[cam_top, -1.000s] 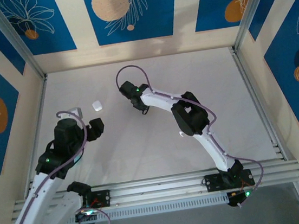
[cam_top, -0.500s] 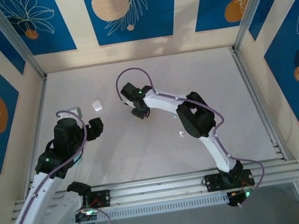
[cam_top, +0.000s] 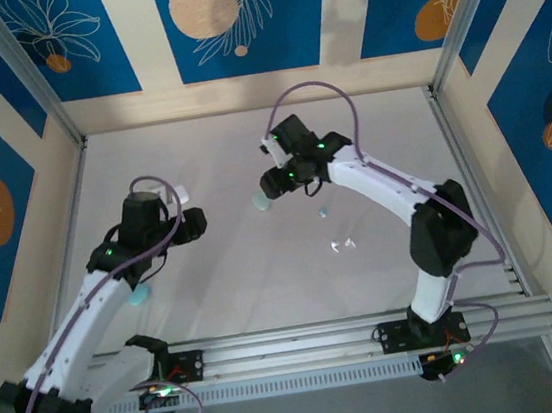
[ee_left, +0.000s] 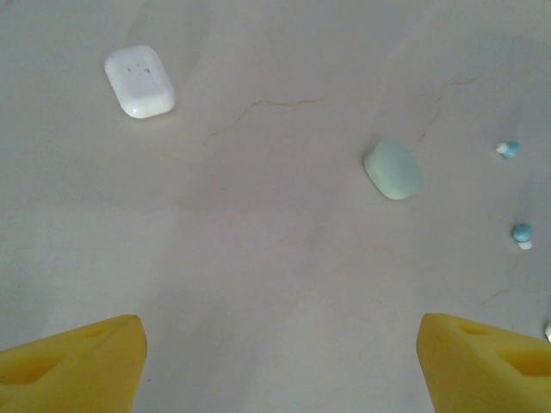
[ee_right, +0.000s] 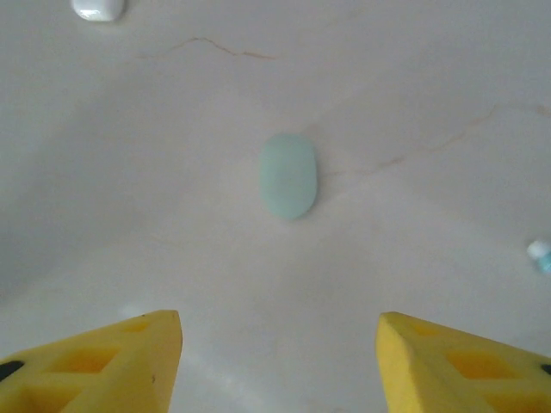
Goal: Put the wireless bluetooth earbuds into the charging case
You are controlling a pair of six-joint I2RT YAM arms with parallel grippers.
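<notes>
A pale teal charging case (ee_right: 287, 175) lies shut and flat on the table, ahead of my right gripper (ee_right: 280, 361), whose yellow fingers (ee_right: 95, 361) stand apart with nothing between them. In the top view this case (cam_top: 260, 200) sits just in front of the right gripper (cam_top: 271, 179). A white charging case (ee_left: 139, 80) lies at the far left of the left wrist view, the teal case (ee_left: 393, 169) to its right. My left gripper (ee_left: 280, 370) is open and empty. Two tiny teal earbuds (ee_left: 508, 149) (ee_left: 522, 232) lie at the right edge. More earbuds (cam_top: 341, 246) rest mid-table.
Another pale teal object (cam_top: 138, 297) lies beside the left arm's forearm. The white case (cam_top: 182, 193) sits close to the left arm's wrist. A tall wall (cam_top: 252, 94) bounds the back of the table, and metal rails (cam_top: 323, 342) run along the near edge.
The right gripper has opened and risen, leaving the teal case bare on the table. The left arm has moved only a little.
</notes>
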